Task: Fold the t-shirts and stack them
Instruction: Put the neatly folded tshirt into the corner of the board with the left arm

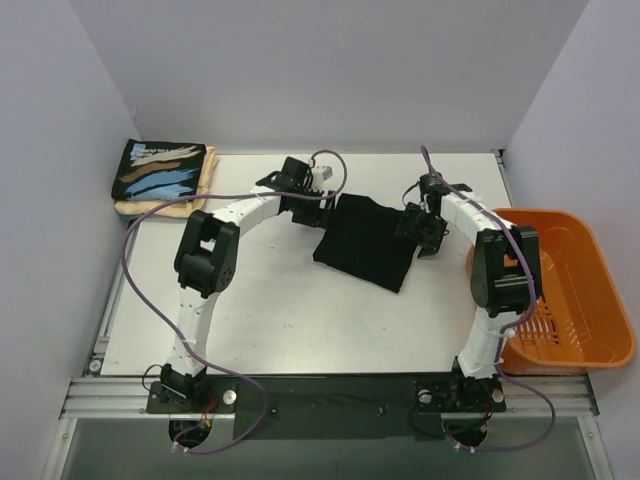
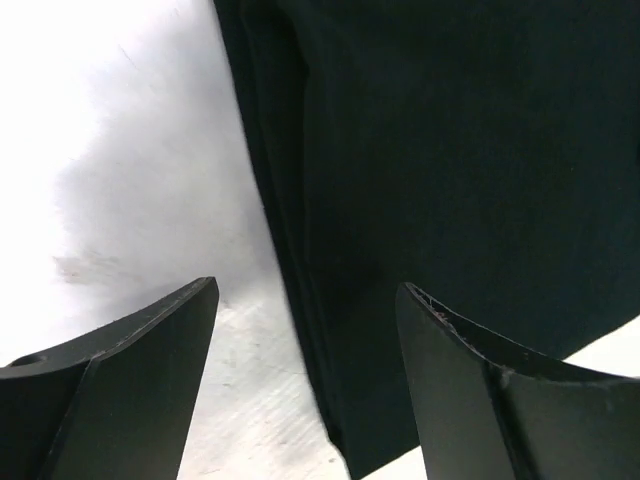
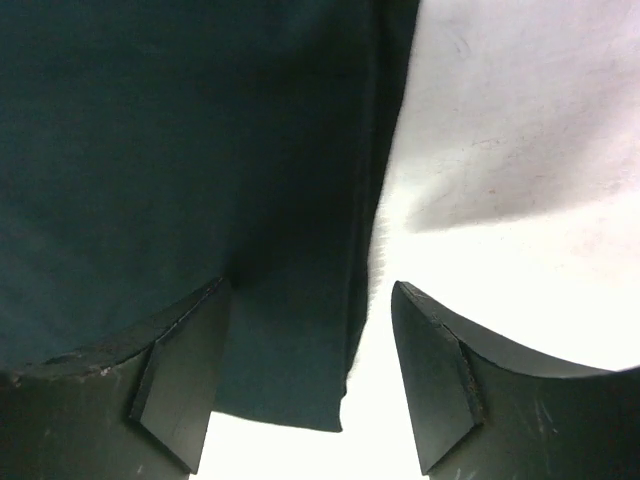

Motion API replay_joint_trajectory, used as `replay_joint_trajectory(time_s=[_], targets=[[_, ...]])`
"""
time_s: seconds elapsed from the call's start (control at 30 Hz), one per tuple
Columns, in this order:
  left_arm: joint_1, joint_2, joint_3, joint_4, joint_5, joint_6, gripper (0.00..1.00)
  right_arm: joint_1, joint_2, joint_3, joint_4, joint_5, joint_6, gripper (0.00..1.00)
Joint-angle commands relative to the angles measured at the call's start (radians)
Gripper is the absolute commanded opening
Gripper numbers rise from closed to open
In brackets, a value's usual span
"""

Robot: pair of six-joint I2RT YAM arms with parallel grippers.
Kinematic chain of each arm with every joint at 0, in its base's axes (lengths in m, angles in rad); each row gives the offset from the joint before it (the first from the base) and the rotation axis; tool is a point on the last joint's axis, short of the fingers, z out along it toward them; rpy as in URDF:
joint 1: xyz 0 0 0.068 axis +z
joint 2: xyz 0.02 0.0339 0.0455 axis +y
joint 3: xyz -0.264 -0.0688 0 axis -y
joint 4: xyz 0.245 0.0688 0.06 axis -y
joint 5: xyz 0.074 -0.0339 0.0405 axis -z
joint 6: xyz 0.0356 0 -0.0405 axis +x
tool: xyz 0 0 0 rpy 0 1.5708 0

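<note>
At the far left corner of the desk (image 1: 270, 320) lies a folded stack: the printed t-shirt (image 1: 160, 175), black with blue, tan and white brush strokes, sits on top of the cream t-shirt (image 1: 207, 172), whose edges peek out at the right and front. Near the middle of the far side, the left end effector (image 2: 305, 290) hangs released over the left edge of the plain black t-shirt (image 1: 368, 240), its fingers spread apart with nothing between them but the cloth's layered edge on the desk below. The black t-shirt lies folded into a flat, roughly rectangular packet, turned at a slant to the desk's edges, its surface smooth and its left side showing several stacked folds. At its right edge the right end effector (image 3: 311, 286) is likewise released, fingers apart above the cloth's near corner and the bare desk beside it. The orange basket (image 1: 560, 290) stands at the desk's right side.
</note>
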Motion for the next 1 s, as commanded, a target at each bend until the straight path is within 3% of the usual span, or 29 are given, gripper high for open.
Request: replay_joint_trajectory(time_s=[0.0, 0.13, 0.3, 0.6, 0.67, 0.73, 0.77, 0.8, 0.97], targets=[[-0.008, -0.049, -0.072, 0.128, 0.067, -0.160, 0.83, -0.032, 0.067, -0.038, -0.003, -0.069, 0.017, 0.59], [-0.016, -0.011, -0.103, 0.145, 0.032, -0.207, 0.84, -0.066, 0.128, -0.018, -0.001, -0.062, 0.028, 0.43], [-0.039, 0.029, -0.158, 0.209, 0.117, -0.288, 0.84, -0.083, 0.188, 0.020, 0.002, -0.098, 0.011, 0.34], [-0.081, 0.124, -0.185, 0.266, 0.185, -0.412, 0.63, -0.086, 0.221, 0.074, -0.024, -0.124, 0.022, 0.28], [-0.073, 0.132, -0.192, 0.290, 0.217, -0.436, 0.56, -0.086, 0.221, 0.079, -0.026, -0.126, 0.017, 0.28], [-0.068, 0.138, -0.194, 0.306, 0.239, -0.449, 0.35, -0.086, 0.218, 0.082, -0.026, -0.129, 0.011, 0.28], [-0.065, 0.135, -0.194, 0.309, 0.246, -0.452, 0.12, -0.086, 0.214, 0.085, -0.026, -0.134, 0.008, 0.28], [-0.062, 0.132, -0.197, 0.313, 0.259, -0.457, 0.01, -0.086, 0.208, 0.086, -0.026, -0.137, 0.006, 0.29], [-0.016, 0.054, -0.195, 0.317, 0.280, -0.429, 0.00, -0.086, 0.127, 0.120, -0.055, -0.157, -0.024, 0.49]])
